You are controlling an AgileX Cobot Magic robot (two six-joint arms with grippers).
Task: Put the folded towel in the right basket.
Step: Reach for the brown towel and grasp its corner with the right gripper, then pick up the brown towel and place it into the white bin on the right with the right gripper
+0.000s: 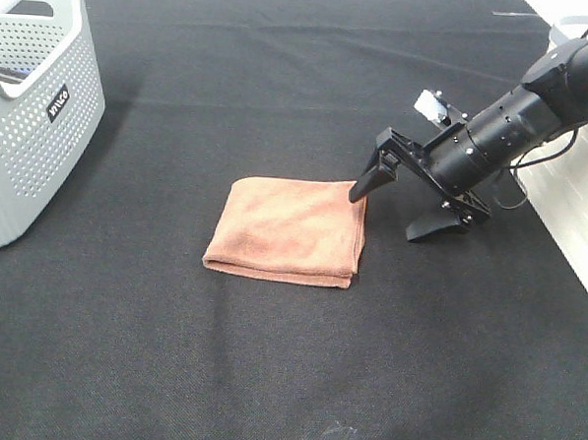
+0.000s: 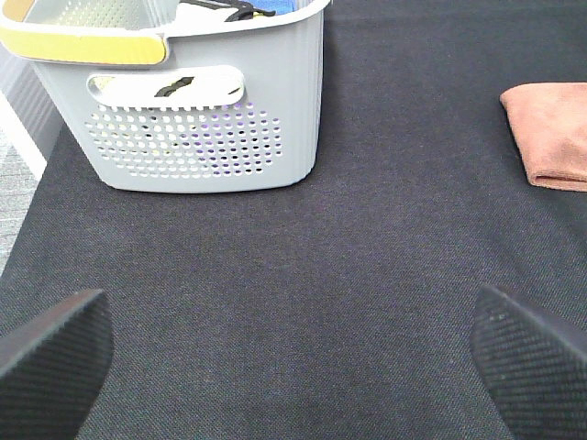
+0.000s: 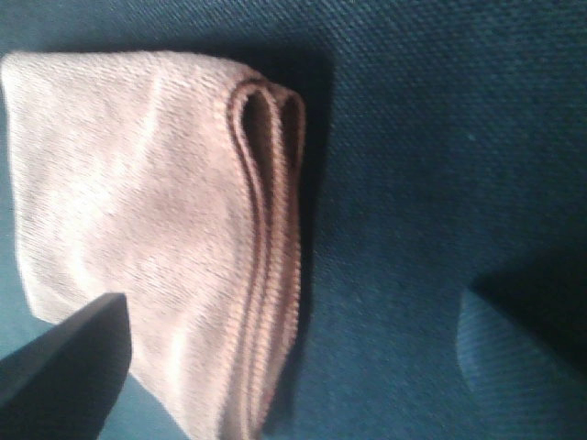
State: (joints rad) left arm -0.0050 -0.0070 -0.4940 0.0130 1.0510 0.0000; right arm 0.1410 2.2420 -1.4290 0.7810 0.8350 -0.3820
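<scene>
Neatly folded, the soft terracotta towel [image 1: 289,230] lies flat on the black woven bench [image 1: 266,376] — its layered, hemmed edge beneath one finger of the right hand [image 1: 386,217], whose fingers stand wide apart. The left hand [image 2: 293,362] is likewise spread, facing a grey perforated basket [image 2: 183,137].

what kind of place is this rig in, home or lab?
Probably a lab test bench, not a home: a table draped in plain black cloth, a folded towel and a grey perforated basket set out on it, and a robot arm reaching in from the side.
</scene>
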